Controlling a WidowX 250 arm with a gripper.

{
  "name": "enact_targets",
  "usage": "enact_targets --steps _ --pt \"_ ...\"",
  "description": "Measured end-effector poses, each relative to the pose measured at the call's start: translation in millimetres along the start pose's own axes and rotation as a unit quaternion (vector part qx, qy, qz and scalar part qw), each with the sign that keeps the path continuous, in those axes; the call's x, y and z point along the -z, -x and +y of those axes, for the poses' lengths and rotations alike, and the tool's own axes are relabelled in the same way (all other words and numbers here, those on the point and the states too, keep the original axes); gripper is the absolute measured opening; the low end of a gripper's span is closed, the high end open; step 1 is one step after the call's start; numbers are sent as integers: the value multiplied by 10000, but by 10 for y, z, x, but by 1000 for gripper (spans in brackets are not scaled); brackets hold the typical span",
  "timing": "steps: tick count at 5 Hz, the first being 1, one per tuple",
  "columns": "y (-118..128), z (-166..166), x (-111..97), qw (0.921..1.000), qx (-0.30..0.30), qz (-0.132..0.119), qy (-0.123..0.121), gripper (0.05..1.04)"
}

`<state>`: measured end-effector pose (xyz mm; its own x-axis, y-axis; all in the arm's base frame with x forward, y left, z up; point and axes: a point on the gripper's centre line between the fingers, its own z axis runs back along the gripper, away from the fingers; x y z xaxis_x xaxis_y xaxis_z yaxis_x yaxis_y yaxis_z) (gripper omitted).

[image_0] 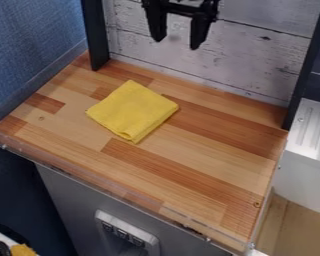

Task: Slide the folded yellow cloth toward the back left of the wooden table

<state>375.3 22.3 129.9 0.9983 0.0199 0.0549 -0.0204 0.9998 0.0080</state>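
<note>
The black gripper [176,44] hangs at the top of the view, in front of the whitewashed plank backboard. Its two fingers stand apart with nothing between them. Below and a little to the left of it, a yellow cloth [132,111] lies folded into a rough square on the wooden counter [189,160]. The cloth is flat, with a small curled fold at its front corner, and the gripper does not touch it.
Dark upright posts [96,35] flank the backboard [256,60] on both sides. A clear raised lip [116,189] runs along the counter's front edge. At the right stands a white ribbed unit [313,130]; a blue textured surface [32,45] borders the left.
</note>
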Motion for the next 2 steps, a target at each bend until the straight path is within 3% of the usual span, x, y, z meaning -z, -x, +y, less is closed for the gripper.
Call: enact_targets --steps 2 --pt "-5 -28 -16 9998 73 191 24 991"
